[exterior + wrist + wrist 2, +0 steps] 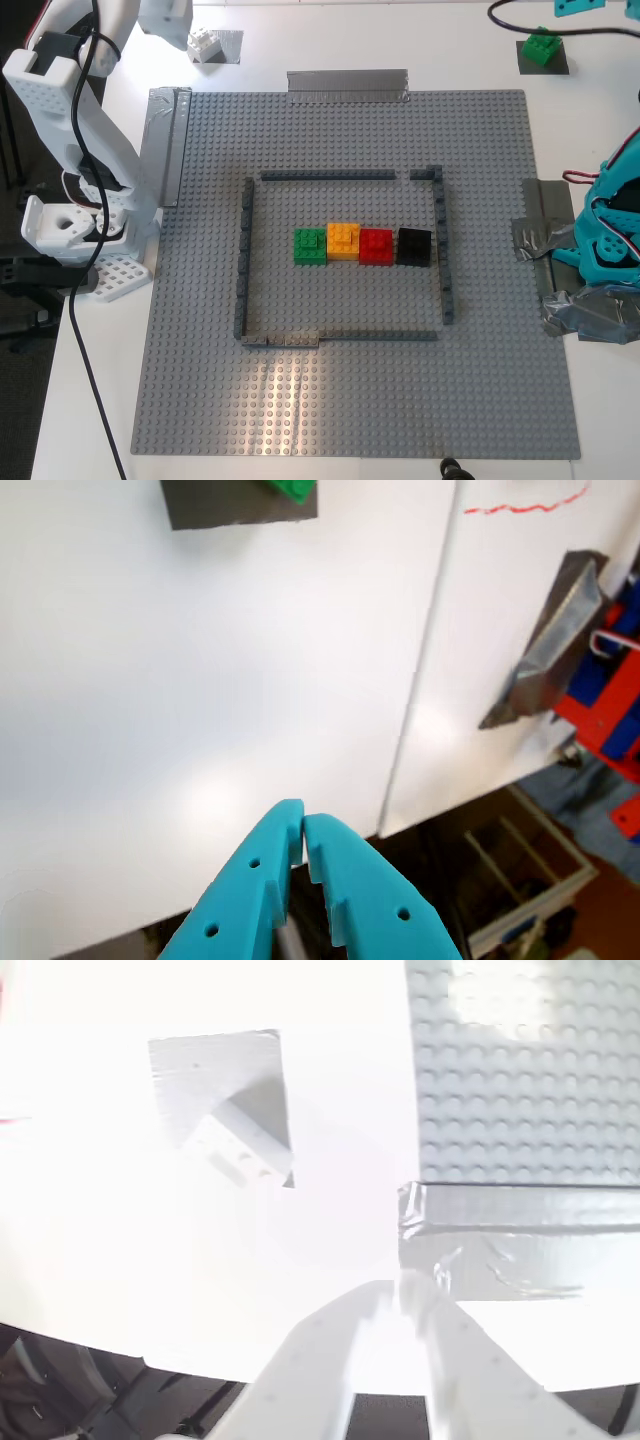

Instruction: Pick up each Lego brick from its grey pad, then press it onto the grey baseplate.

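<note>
- Two bricks wait on their pads, so I judge the task at its first pick, with nothing grasped.
- Worktop (90, 420): white, carrying everything.
- Baseplate (350, 400): the big grey studded square in the middle, taped down at its left, right and far edges; a thin dark frame (243, 260) outlines a rectangle on it.
- Inside that frame sits a row of four bricks (362, 245): green, orange, red, black, from the exterior view's left to right.
- Darker pad (543, 56): far right of the exterior view, off the baseplate, with the green brick (541, 47) on it.
- Lighter pad (222, 45): far left, off the baseplate, with the white brick (205, 42) on it, turned askew in the second wrist view.
- My first gripper (303, 825): teal fingers clenched tip to tip on nothing, over bare worktop; the green brick (290, 488) lies well ahead at the picture's edge.
- My second gripper (400, 1300): white fingers shut and empty, near the taped corner, the white brick (245, 1140) ahead.
- Next, I judge, each gripper must reach on over its brick; both must part their fingers, then descend and close squarely across the brick's sides.
</note>
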Motion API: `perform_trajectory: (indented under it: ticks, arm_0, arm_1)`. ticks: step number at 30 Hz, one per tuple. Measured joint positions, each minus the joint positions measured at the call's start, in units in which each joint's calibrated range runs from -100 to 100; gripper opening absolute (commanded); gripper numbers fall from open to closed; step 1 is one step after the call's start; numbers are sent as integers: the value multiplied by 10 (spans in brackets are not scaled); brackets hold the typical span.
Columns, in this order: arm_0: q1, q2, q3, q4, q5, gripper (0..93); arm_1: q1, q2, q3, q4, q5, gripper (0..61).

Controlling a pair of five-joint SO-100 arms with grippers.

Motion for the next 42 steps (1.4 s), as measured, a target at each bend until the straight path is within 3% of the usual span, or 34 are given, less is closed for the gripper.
perform_trajectory:
  ticks: [8,12,19,21,25,29,34,42]
  arm_0:
    - [-23,127,-294,248,113,0]
    - [-36,145,-348,298,153,62]
    - [-36,167,-349,305,211,92]
    - [-41,172,-348,305,222,92]
    - [-46,172,-339,305,231,118]
    - [-65,172,-310,305,235,188]
    - [-69,172,-277,301,235,187]
    - [-73,172,-183,170,210,187]
  arm_1:
    - [4,49,3,-87,94,3]
    - [-17,97,-5,-117,128,11]
    - [-39,125,-6,-162,143,12]
    - [-39,132,-14,-172,143,91]
    - [-36,146,-19,-188,143,161]
    - [-35,147,-19,-195,148,176]
    - [-19,147,-18,-215,163,199]
    - [-17,147,0,-232,166,195]
